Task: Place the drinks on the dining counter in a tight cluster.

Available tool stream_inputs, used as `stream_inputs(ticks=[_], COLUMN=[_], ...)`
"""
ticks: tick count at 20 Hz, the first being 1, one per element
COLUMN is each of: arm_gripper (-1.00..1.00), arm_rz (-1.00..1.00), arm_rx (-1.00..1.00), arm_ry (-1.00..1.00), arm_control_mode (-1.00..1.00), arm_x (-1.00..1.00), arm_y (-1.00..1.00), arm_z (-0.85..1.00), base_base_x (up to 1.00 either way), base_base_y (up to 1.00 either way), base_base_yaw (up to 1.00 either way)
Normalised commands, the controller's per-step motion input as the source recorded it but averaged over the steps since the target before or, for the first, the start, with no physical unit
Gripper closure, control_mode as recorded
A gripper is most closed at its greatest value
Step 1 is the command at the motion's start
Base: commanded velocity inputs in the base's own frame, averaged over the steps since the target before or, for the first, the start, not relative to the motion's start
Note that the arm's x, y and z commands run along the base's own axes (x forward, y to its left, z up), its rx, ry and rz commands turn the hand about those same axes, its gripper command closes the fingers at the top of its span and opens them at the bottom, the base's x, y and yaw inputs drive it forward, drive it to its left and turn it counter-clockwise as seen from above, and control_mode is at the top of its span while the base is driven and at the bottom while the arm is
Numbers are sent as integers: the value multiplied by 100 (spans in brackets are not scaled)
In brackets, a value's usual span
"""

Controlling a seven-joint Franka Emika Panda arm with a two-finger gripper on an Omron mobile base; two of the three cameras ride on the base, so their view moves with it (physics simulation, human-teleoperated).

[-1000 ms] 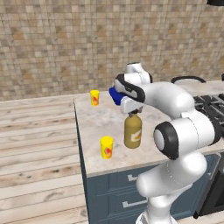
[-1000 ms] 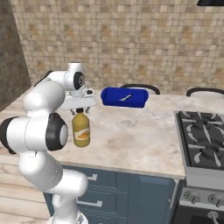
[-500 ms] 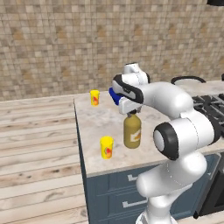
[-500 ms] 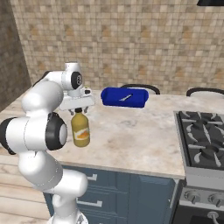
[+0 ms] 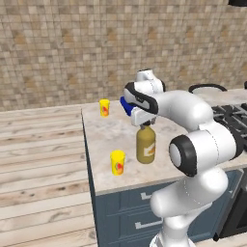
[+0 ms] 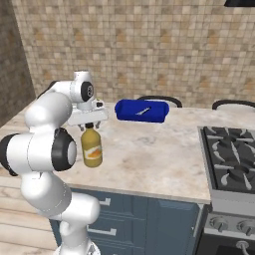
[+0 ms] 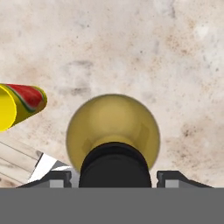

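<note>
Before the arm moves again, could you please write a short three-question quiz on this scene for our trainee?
1. True or false: the amber bottle stands upright on the counter.
2. How many yellow cups are on the counter?
3. The gripper is: A) over the bottle's cap, B) on the blue case, C) by the stove.

Key: 1 true; 2 two; 3 A.

The gripper's (image 5: 145, 124) fingertips are in view on either side of the amber bottle's (image 5: 145, 145) black cap (image 7: 115, 165), with a gap on each side. At nine o'clock in the hand view, a yellow cup (image 7: 17, 105) is cut off.
</note>
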Motion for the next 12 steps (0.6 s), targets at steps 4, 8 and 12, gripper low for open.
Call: stream_inputs(ticks=[4, 8, 12], arm_gripper=[-100, -100, -100], arm_rz=[0, 0, 0], arm_rx=[0, 0, 0], arm_ry=[0, 0, 0], arm_control_mode=[-100, -100, -100], arm_x=[0, 0, 1], arm_y=[0, -1, -11], arm_z=[0, 0, 0], base_base_x=[0, 0, 0], base_base_y=[0, 0, 0], base_base_yaw=[0, 0, 0])
